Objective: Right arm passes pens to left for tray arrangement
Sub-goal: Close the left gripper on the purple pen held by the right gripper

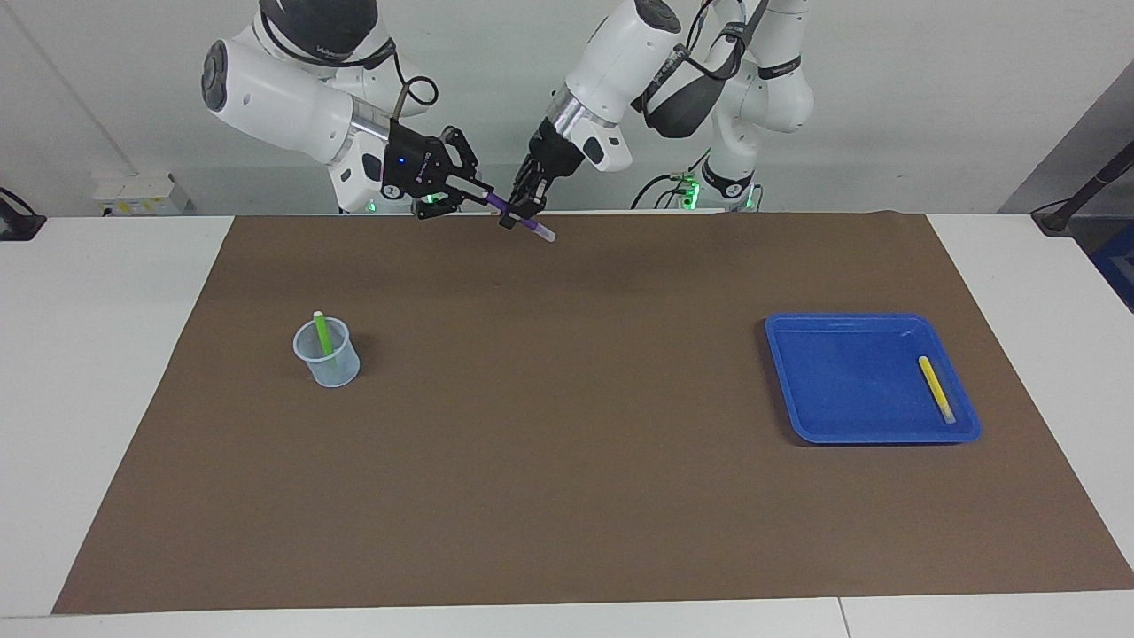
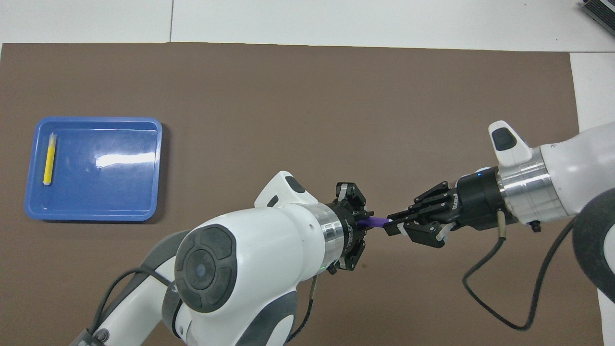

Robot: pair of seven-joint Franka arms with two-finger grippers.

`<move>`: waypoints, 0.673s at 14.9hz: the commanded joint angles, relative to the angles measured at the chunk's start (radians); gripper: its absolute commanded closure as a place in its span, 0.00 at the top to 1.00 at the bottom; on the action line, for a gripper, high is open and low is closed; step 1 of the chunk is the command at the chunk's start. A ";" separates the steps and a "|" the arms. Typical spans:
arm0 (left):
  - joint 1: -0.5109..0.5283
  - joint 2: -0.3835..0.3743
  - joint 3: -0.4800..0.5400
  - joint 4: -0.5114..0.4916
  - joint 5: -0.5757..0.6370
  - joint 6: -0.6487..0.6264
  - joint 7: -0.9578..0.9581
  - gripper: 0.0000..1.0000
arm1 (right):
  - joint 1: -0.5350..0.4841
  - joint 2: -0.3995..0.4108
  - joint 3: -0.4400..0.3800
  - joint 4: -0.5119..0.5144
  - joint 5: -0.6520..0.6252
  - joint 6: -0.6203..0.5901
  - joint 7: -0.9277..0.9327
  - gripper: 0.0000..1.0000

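Both grippers hold the purple pen in the air above the middle of the mat. My right gripper is shut on one end. My left gripper is shut on the pen's middle, and the pale cap end sticks out below it. From overhead, a short purple stretch shows between the left gripper and the right gripper. The yellow pen lies in the blue tray along one rim, also visible from overhead as yellow pen in tray. The green pen stands in a cup.
The translucent pale-blue cup stands on the brown mat toward the right arm's end. The tray lies toward the left arm's end. From overhead, the right arm hides the cup.
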 commanded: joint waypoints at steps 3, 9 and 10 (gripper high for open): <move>-0.008 0.011 0.007 0.020 0.029 -0.022 -0.021 0.00 | -0.005 -0.021 0.002 -0.022 0.031 0.020 -0.014 0.00; -0.008 0.011 0.007 0.020 0.030 -0.025 -0.020 0.00 | 0.000 -0.019 0.003 -0.018 0.028 0.026 0.046 0.38; -0.008 0.011 0.007 0.020 0.030 -0.025 -0.020 0.00 | 0.007 -0.022 0.003 -0.016 0.018 0.042 0.067 0.99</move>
